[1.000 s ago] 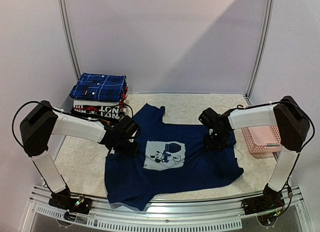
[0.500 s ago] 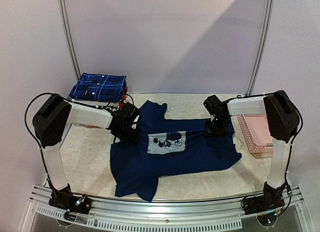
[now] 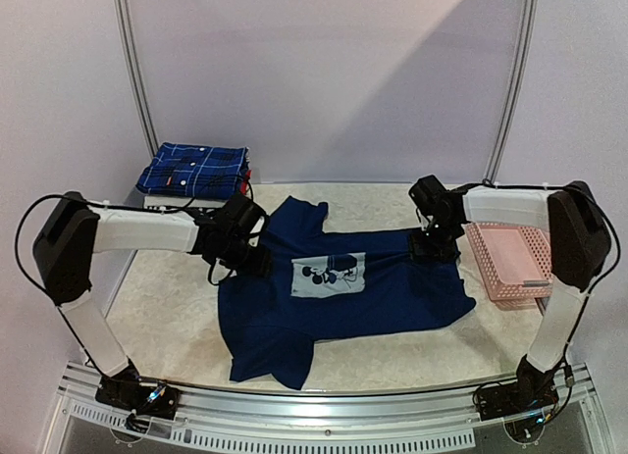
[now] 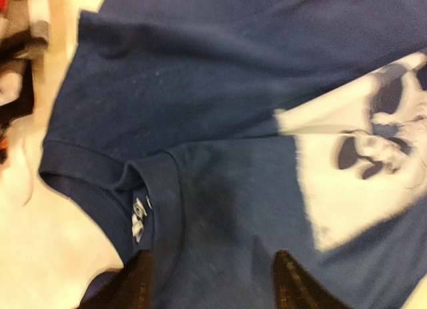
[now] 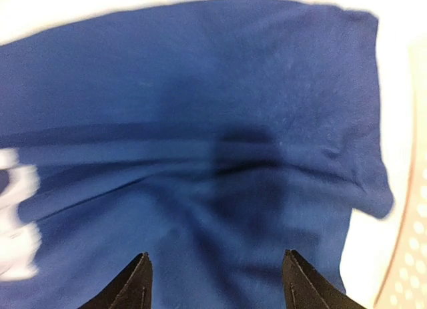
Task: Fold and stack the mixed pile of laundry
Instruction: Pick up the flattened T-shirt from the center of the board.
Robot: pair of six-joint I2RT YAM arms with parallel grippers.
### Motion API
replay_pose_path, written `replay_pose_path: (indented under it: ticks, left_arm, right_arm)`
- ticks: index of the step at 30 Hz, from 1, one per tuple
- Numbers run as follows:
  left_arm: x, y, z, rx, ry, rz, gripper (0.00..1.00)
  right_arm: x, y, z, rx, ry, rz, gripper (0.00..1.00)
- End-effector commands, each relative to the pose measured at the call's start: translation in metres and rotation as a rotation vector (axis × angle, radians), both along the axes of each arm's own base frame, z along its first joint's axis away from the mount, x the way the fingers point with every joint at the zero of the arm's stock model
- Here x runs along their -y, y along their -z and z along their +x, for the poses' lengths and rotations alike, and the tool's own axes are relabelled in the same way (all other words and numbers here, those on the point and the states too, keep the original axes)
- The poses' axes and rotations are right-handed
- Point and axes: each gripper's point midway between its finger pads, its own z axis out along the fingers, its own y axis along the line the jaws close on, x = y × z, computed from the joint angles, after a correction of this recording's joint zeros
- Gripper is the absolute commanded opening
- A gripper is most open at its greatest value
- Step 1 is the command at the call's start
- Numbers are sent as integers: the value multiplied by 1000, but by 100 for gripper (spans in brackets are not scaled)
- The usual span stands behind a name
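Observation:
The navy T-shirt (image 3: 373, 302) lies spread across the middle of the table, a crease running across the pale-blue print (image 3: 329, 275). My left gripper (image 3: 242, 255) hovers open over the collar side (image 4: 153, 209), fingers apart with nothing between them. At the shirt's right end my right gripper (image 3: 438, 244) also stands open above the navy cloth (image 5: 220, 155). The dark-blue plaid shirt (image 3: 194, 170) sits folded on top of a stack at the back left.
A pink lattice basket (image 3: 515, 263) stands at the right edge, close beside the right arm. Black, white and red folded garments (image 4: 17, 29) lie under the plaid shirt, just left of the left gripper. Metal frame posts (image 3: 137, 81) rise behind.
Both grippers slid the T-shirt a little toward the far side. The left gripper's fingers have spread and let go of the cloth; the right gripper has widened a little.

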Motion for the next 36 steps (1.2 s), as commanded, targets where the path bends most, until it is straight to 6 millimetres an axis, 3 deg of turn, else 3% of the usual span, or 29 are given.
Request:
replay_pose_path:
  ticks: [1, 5, 10, 12, 16, 21, 25, 27, 28, 29, 31, 32, 36]
  left_arm:
    - [2, -28, -32, 55, 46, 34, 70]
    - [-5, -43, -64, 105, 61, 41, 83]
    - [-14, -45, -106, 104, 76, 15, 81]
    - [-5, -48, -121, 112, 115, -22, 77]
    - [46, -67, -145, 178, 297, -105, 75]
    - [120, -82, -158, 265, 490, -98, 70]
    - [195, -81, -169, 327, 649, -92, 68]
    - [241, -86, -178, 351, 730, -114, 67]
    - [260, -85, -181, 362, 762, -113, 66]
    - [279, -70, -184, 357, 792, -93, 66]
    - [308, -69, -186, 370, 827, -102, 65]
    - [320, -53, -187, 361, 845, -85, 64]
    - [355, -37, -178, 398, 873, -81, 59]
  right_arm:
    - [-12, -45, -26, 86, -20, 57, 68]
    - [-8, -51, -61, 115, 23, 70, 71]
    - [-15, -44, -109, 131, 34, 139, 71]
    - [-15, -37, -127, 117, 50, 175, 71]
    - [13, -35, -146, 137, 132, 161, 70]
    - [56, -48, -161, 222, 256, 103, 70]
    - [79, -68, -166, 285, 331, 80, 68]
    - [88, -82, -167, 327, 354, 78, 68]
    - [94, -90, -168, 351, 370, 70, 68]
    - [98, -95, -169, 365, 379, 68, 68]
    - [104, -107, -171, 401, 395, 88, 68]
    - [106, -111, -173, 417, 398, 103, 68]
    - [110, -122, -176, 476, 404, 182, 68]
